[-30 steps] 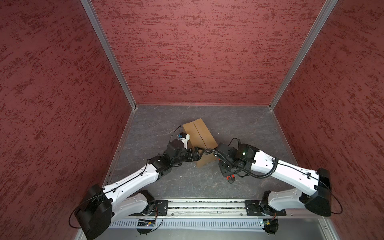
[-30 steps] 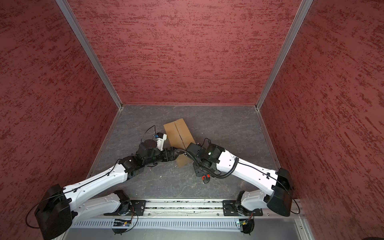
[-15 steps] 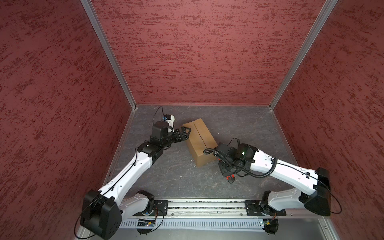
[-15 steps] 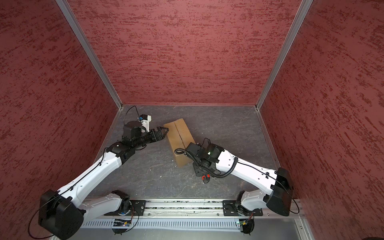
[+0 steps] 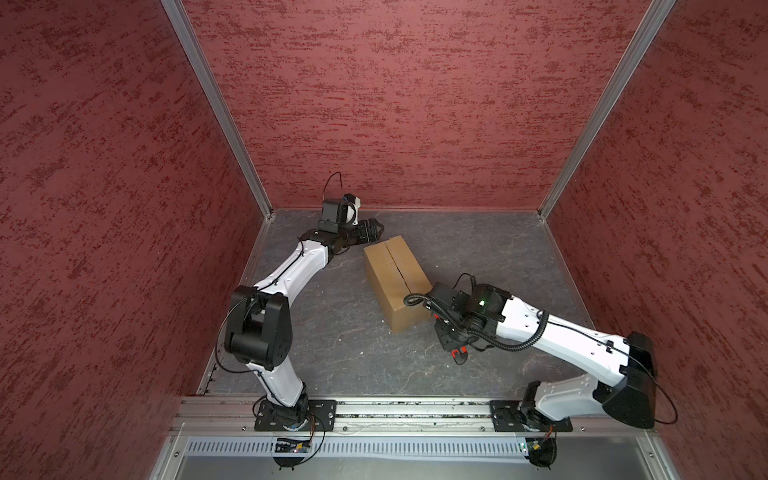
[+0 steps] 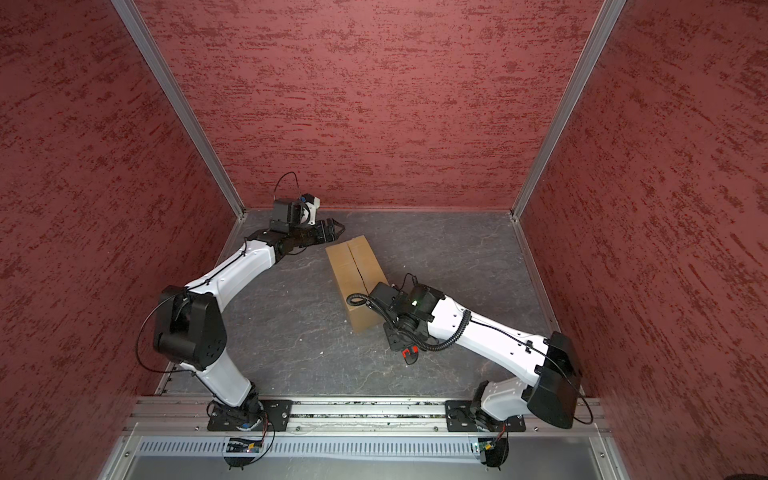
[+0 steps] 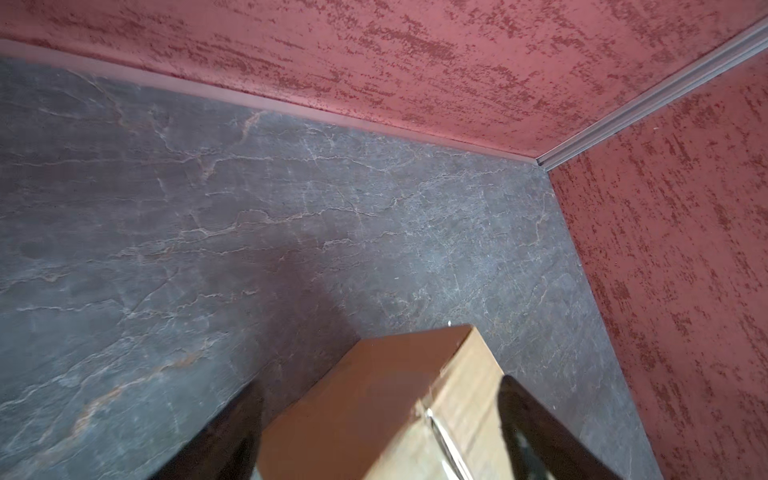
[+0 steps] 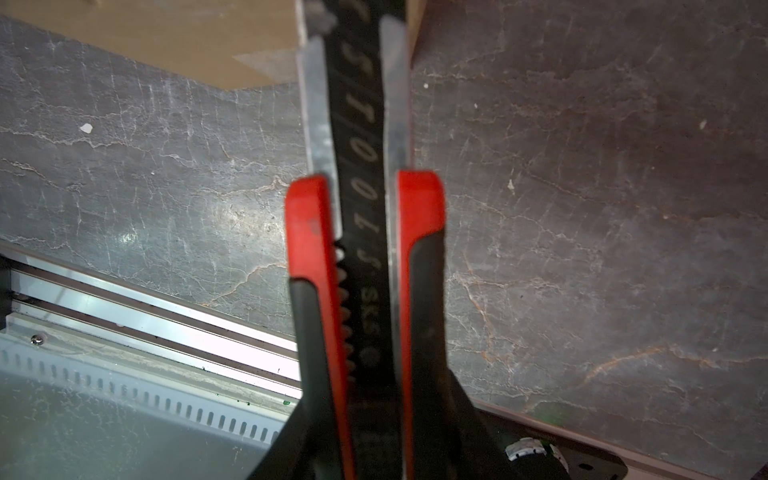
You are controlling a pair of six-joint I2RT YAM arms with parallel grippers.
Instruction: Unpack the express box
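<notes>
Our left claw is apart at the express box far-left corner; our right claw is clamped on a utility knife.

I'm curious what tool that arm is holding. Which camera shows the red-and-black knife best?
The right wrist view: the utility knife fills it, blade markings readable, beside the express box. Both top views show only its small red end. The left wrist view misses it.
</notes>
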